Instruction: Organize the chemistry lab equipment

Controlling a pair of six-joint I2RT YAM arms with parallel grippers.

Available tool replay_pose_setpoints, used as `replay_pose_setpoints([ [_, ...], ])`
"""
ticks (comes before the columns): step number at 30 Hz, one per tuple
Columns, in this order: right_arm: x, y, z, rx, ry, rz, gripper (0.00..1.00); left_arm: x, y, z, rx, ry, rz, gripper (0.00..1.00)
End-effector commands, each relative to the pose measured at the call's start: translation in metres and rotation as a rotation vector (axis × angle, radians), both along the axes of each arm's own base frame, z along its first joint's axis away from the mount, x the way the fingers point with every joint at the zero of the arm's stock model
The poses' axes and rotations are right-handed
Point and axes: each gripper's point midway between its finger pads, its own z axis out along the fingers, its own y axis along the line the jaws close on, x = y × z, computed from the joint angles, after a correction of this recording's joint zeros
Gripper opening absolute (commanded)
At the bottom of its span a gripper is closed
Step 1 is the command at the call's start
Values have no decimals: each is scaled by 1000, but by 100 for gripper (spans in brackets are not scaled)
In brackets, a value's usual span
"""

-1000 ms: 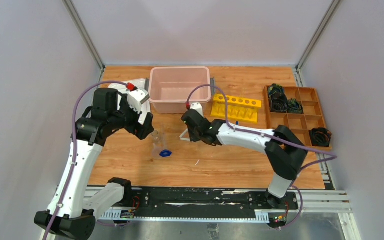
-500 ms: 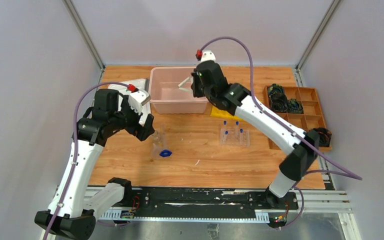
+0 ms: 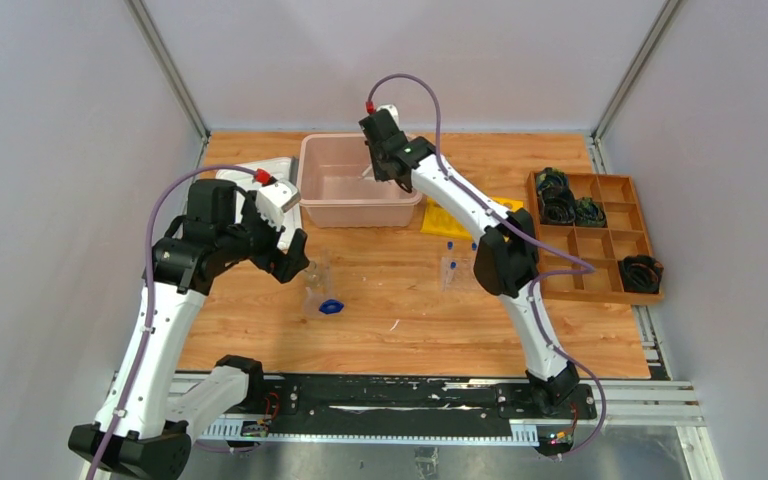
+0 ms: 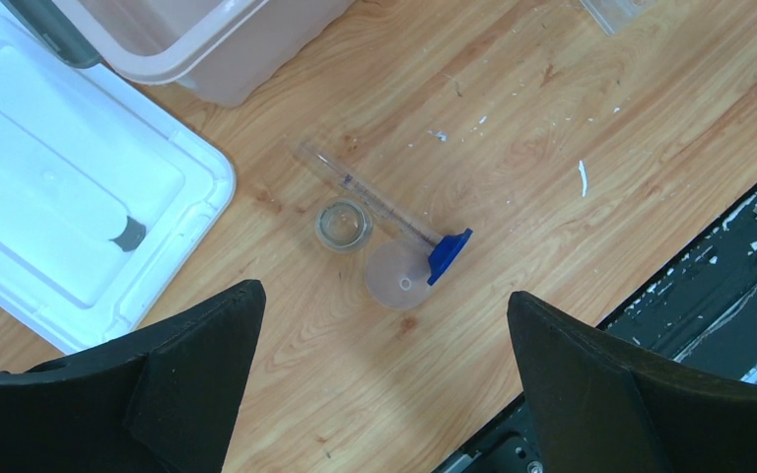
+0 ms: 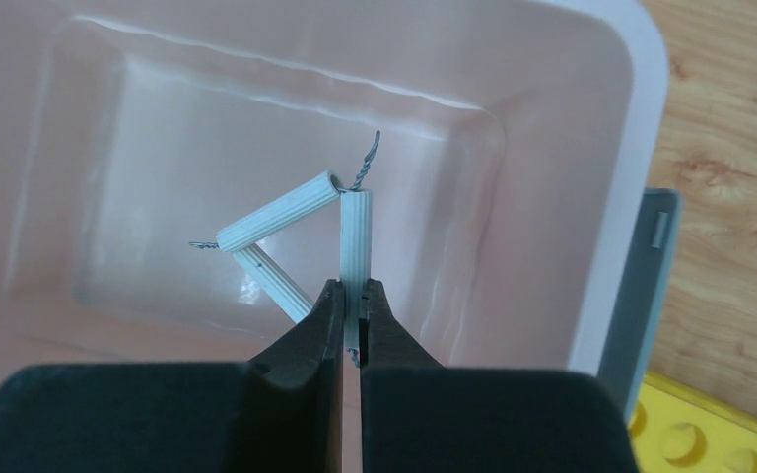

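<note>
"Right wrist view, then. What's in the pink tub (image 5: 552,197)?"

"The white triangle frame (image 5: 276,219), three ribbed white bars joined by twisted wire at the corners. It hangs inside the tub walls, and whether it touches the floor I cannot tell."

"How does it lie?"

"One bar runs straight out from the right pincer (image 5: 351,296), in line with the fingers. Its wire-tipped corner points at the tub's far wall, and the other two bars branch off to the left. The pincer is clenched on that straight bar."

"And the arm?"

"From above, the right arm stretches far forward, its elbow raised over the clear tube rack (image 3: 457,272). The rack stands on the tabletop (image 3: 410,330) with blue-capped tubes (image 3: 450,243) upright in it, partly hidden by the arm. A yellow rack (image 3: 440,215) lies behind it, and a wooden tray (image 3: 600,240) at the right holds dark coils in several compartments."

"The left side?"

"The left pincer (image 4: 382,292) hovers facing down, jaws wide apart and holding nothing. Below it, a glass beaker stands mouth-up. A clear tube (image 4: 365,192) lies flat on a diagonal just beside it, with the small blue piece (image 4: 450,254) at its end nearest the table's front edge. The tub's white lid (image 4: 59,197) rests beside the tub."
</note>
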Motion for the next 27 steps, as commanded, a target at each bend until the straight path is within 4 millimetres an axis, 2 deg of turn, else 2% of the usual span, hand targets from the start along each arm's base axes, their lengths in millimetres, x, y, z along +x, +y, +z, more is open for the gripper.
replay_pose_setpoints([
  [1, 15, -21, -17, -45, 29, -55, 0, -1, -3, 0, -8, -9, -24, 100],
  [3, 18, -22, -33, -64, 43, -65, 0, -1, -2, -4, 4, -2, -25, 100],
  [6, 21, -22, -47, -79, 57, -65, 7, 3, 4, -11, 44, 1, -8, 100],
  [8, 21, -21, -44, -72, 54, -68, 17, 5, 8, -14, 63, 1, 0, 100],
  [9, 20, -20, -42, -65, 52, -68, 25, 5, 9, -15, 69, 2, 2, 100],
  [14, 14, -19, 5, -27, -23, -61, 50, 7, 12, -21, 92, 11, 9, 100],
  [17, 2, -18, 40, 8, -75, -49, 58, 10, 14, -32, 116, 40, 9, 100],
  [18, -5, -19, 58, 28, -102, -42, 58, 11, 16, -38, 131, 55, 10, 100],
  [21, -30, -14, 84, 71, -141, -3, 59, 18, 22, -55, 179, 88, 20, 100],
  [24, -69, 4, 94, 152, -140, 90, 59, 22, 27, -64, 214, 111, 32, 100],
  [27, -117, 33, 87, 181, -126, 224, 61, 23, 27, -60, 191, 106, 38, 100],
])
